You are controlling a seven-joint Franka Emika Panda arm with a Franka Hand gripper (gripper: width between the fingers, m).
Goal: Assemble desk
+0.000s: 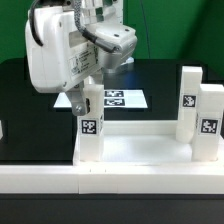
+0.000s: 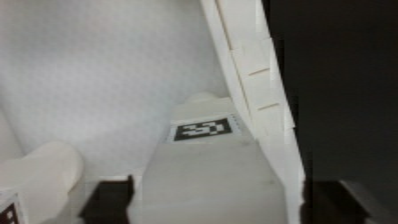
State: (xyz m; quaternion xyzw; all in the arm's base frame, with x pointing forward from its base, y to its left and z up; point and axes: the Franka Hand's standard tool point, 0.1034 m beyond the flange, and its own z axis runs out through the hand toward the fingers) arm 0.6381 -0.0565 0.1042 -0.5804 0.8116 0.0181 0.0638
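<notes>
The desk's white tabletop (image 1: 140,148) lies flat with its raised rim up; in the wrist view its rim (image 2: 249,70) runs beside the held leg. My gripper (image 1: 88,100) is shut on a white leg (image 1: 90,128) with a square marker, held upright at the tabletop's corner on the exterior view's left. In the wrist view the leg (image 2: 214,160) fills the space between my gripper's (image 2: 222,205) two dark fingers (image 2: 116,200). Two more white legs (image 1: 189,100) (image 1: 209,125) stand upright at the tabletop's side on the exterior view's right.
The marker board (image 1: 118,98) lies on the black table behind the tabletop. A long white rail (image 1: 50,180) runs along the front. Another rounded white part (image 2: 45,175) shows beside the held leg in the wrist view.
</notes>
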